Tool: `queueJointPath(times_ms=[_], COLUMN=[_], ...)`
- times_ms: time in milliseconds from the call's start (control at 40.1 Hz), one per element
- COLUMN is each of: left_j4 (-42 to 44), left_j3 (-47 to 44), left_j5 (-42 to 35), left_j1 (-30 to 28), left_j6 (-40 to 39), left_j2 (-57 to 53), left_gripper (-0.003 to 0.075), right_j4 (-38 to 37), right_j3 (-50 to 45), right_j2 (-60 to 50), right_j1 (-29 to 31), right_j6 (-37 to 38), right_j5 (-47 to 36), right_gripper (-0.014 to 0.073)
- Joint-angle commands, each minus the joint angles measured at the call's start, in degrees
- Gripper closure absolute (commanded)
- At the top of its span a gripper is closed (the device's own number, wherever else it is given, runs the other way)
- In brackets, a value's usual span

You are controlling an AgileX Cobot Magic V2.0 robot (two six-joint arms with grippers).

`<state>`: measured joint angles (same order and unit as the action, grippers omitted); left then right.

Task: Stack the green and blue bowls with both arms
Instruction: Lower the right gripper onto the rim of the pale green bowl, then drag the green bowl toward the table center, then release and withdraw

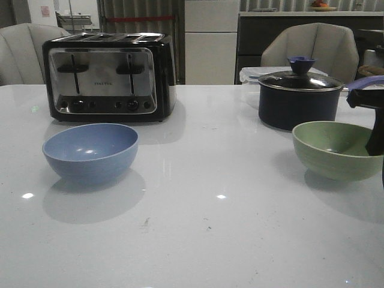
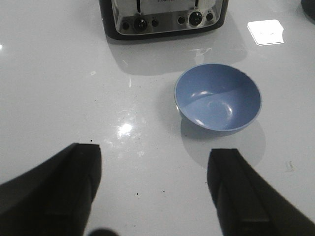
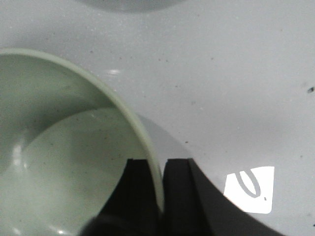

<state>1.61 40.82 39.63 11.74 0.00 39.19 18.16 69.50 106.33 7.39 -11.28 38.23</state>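
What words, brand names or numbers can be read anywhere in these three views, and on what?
Toaster: a small brand word on its chrome front, too blurred to read; cut off at the edge in the left wrist view.
Blue bowl, green bowl, saucepan: no text.
Nothing else is legible.

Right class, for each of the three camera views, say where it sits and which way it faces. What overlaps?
Front: faces forward over the table; toaster, saucepan; right end effector at the edge.
Left wrist: looks down past the open left end effector at the blue bowl.
Right wrist: close on the green bowl, right end effector pinching its rim.
Shared: both bowls appear in the front view.
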Motion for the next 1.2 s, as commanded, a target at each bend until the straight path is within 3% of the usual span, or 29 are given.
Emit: queueJointPath(times_ms=[0, 150, 349, 548, 748, 997, 1172], left_j4=[-0.2, -0.2, -0.2, -0.2, -0.2, -0.2, -0.2], left_j3=[1.5, 1.5, 1.5, 1.5, 1.5, 1.5, 1.5], left_j5=[-4.4, -4.4, -4.4, -4.4, -4.4, -4.4, -4.5], left_j1=[0.4, 0.4, 0.4, 0.4, 0.4, 0.4, 0.4], left_j6=[0.0, 0.0, 0.0, 0.0, 0.0, 0.0, 0.0], left_j2=[0.3, 0.3, 0.3, 0.3, 0.3, 0.3, 0.3], left_gripper=[0.0202, 0.0202, 0.0202, 0.0203, 0.0203, 0.0202, 0.0203], right_j4=[0.8, 0.7, 0.6, 2.1, 4.6, 4.7, 4.1], right_j3=[2.3, 2.3, 2.3, 2.3, 2.3, 2.3, 1.8], right_j2=[-5.7, -10.5, -9.4, -5.2, -2.0, -1.4, -4.4], right_j1=[-0.6, -7.1, -22.6, -29.6, -32.3, -32.3, -32.3], right_j6=[-1.9, -3.7, -3.9, -3.8, -3.8, -3.8, -4.7], right_j5=[-0.6, 0.1, -0.8, -2.3, -5.1, -6.1, -5.4], right_gripper=[0.0474, 0.0474, 0.0473, 0.0471, 0.0442, 0.0162, 0.0150])
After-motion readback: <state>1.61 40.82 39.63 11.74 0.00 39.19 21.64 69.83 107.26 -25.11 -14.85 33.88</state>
